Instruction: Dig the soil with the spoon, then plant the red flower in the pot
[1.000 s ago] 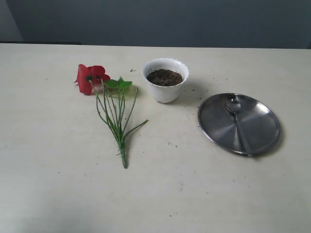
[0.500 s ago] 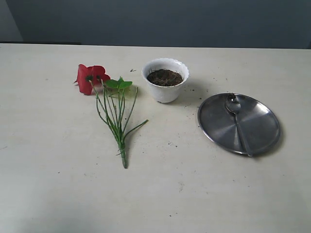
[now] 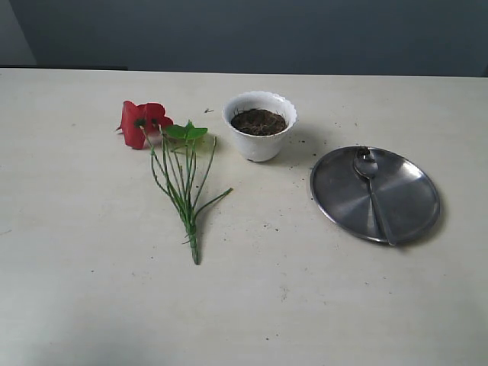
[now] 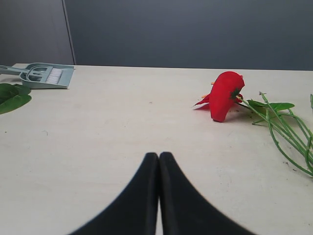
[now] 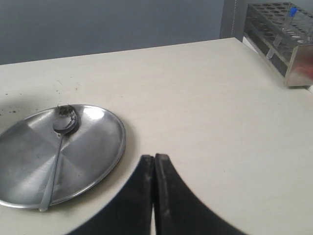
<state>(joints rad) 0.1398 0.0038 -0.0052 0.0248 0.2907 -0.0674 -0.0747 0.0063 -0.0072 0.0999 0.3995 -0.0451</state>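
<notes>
Pot [image 3: 260, 126] is my landmark in the exterior view: white, scalloped at the rim, upright on the pale table [image 3: 91, 305], with the soil [image 3: 258, 121] dark and crumbly inside it, filling it close to the rim; to the left of the pot the red flower [image 3: 171, 160] lies flat on the table, its red petals level with the pot, its green leaves just beside them and its thin stems running away toward the camera; to the right of the pot and a little nearer the camera sits a round steel plate [image 3: 343, 194], apart from the pot; the spoon [image 3: 374, 194] lies on that plate, bowl toward the pot's side, handle reaching the plate's near rim; dark crumbs are scattered on the table between pot and plate; neither of my arms shows here.

In my left wrist view my left gripper [image 4: 158, 155] has its two black fingers pressed together, holding nothing; the red flower [image 4: 226, 94] lies ahead of it, apart, stems trailing off; a small grey dustpan [image 4: 46, 76] and a green leaf [image 4: 12, 97] lie farther away.

In my right wrist view my right gripper [image 5: 154, 157] is likewise closed, empty; the steel plate [image 5: 95, 147] lies just beside it with the spoon [image 5: 58, 152] on it, bits of dark soil in its bowl; a metal rack [image 5: 283, 39] stands at the table's far corner.
</notes>
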